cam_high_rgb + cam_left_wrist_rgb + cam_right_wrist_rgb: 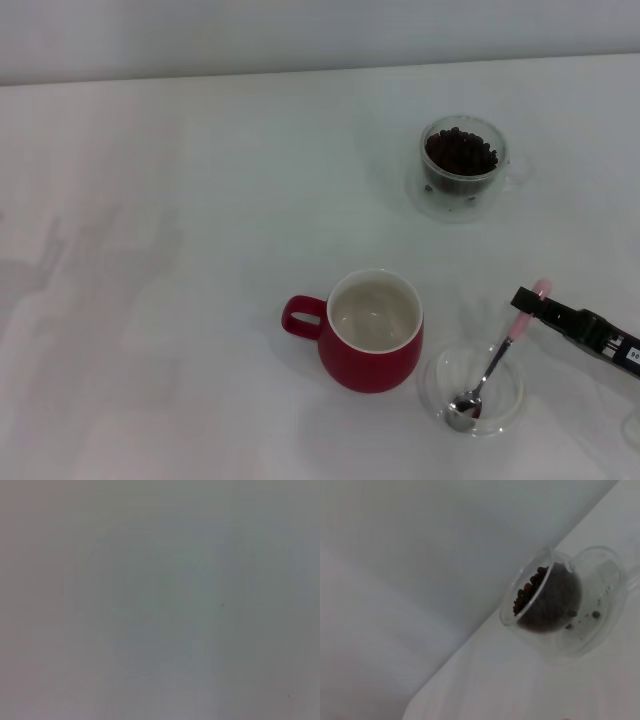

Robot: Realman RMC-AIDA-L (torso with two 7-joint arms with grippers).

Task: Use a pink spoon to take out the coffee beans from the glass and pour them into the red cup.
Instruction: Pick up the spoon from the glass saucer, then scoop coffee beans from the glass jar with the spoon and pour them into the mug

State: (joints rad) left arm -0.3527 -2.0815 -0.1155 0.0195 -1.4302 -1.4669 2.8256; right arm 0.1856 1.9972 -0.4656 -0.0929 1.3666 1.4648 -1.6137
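At lower right, my right gripper (527, 300) is clamping the pink spoon (490, 368), its bowl resting in a clear dish (436, 392) beside the red cup (368, 332); the glass (461, 165) of coffee beans (459, 152) is sitting upper right.

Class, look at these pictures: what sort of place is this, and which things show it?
Probably a staged test bench, not a kitchen: a plain white table holding a red cup, a glass of coffee beans, a clear dish, and a pink spoon at the right gripper.
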